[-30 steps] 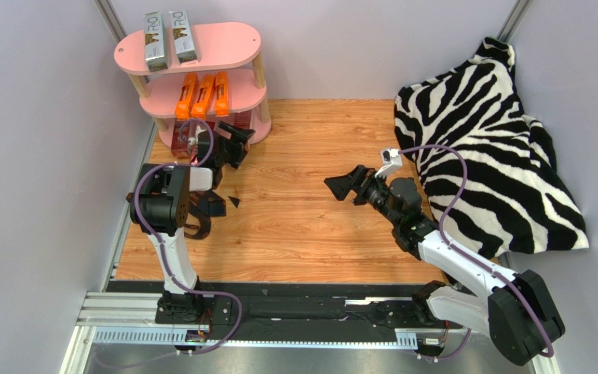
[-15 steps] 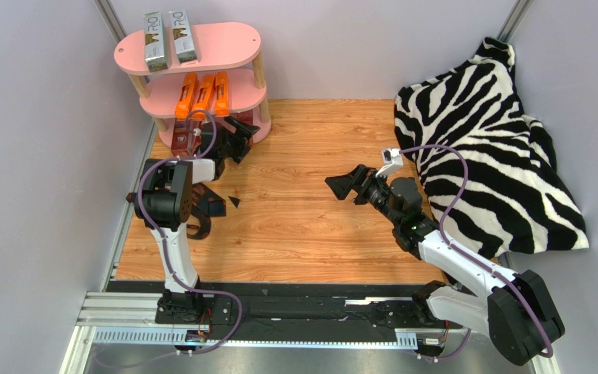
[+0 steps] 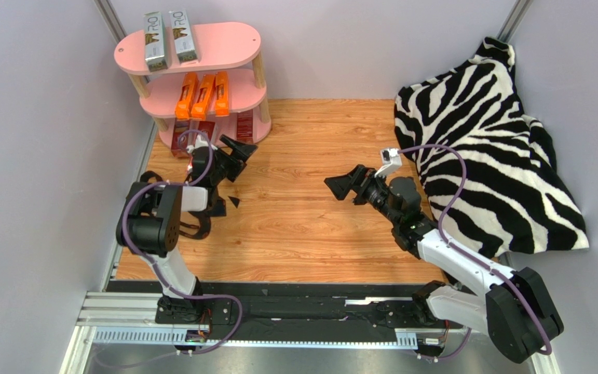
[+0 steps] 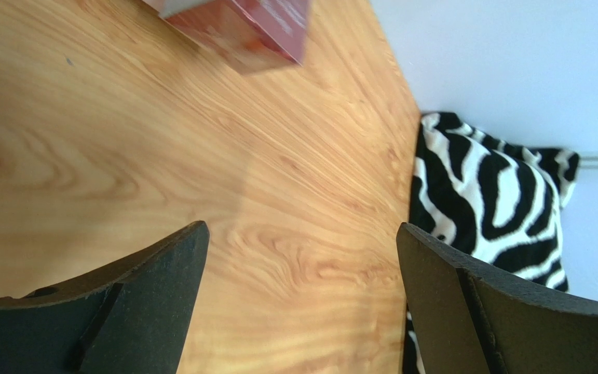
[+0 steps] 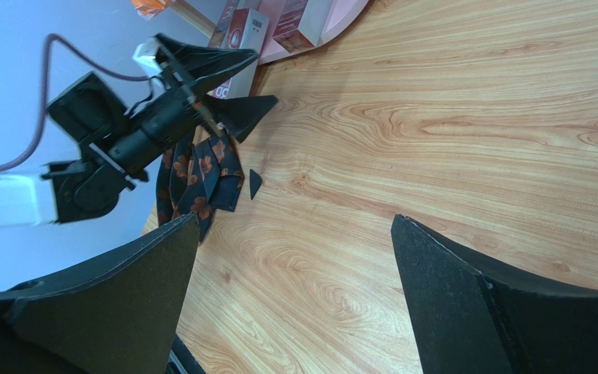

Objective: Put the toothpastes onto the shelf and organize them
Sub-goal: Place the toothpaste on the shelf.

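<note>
The pink shelf (image 3: 228, 40) stands at the back left. Two silver-grey toothpastes (image 3: 153, 40) lie on its top board. Three orange ones (image 3: 204, 95) lie on the middle board. Dark red ones (image 3: 203, 128) sit on the bottom board, and one dark red end (image 4: 251, 27) shows at the top of the left wrist view. My left gripper (image 3: 240, 158) hangs open and empty just in front of the bottom tier, with only wood between its fingers (image 4: 162, 273). My right gripper (image 3: 333, 189) is open and empty over the middle of the floor, far from the shelf.
A zebra-print cloth (image 3: 489, 148) fills the right side up to the back corner. A black flowered strap (image 5: 201, 175) and a small black scrap (image 3: 233, 201) lie on the wood beside the left arm. Walls close in on the left, back and right.
My left gripper has drawn back from the shelf's bottom tier and swung a little to the right, still open. The right arm has not moved.
</note>
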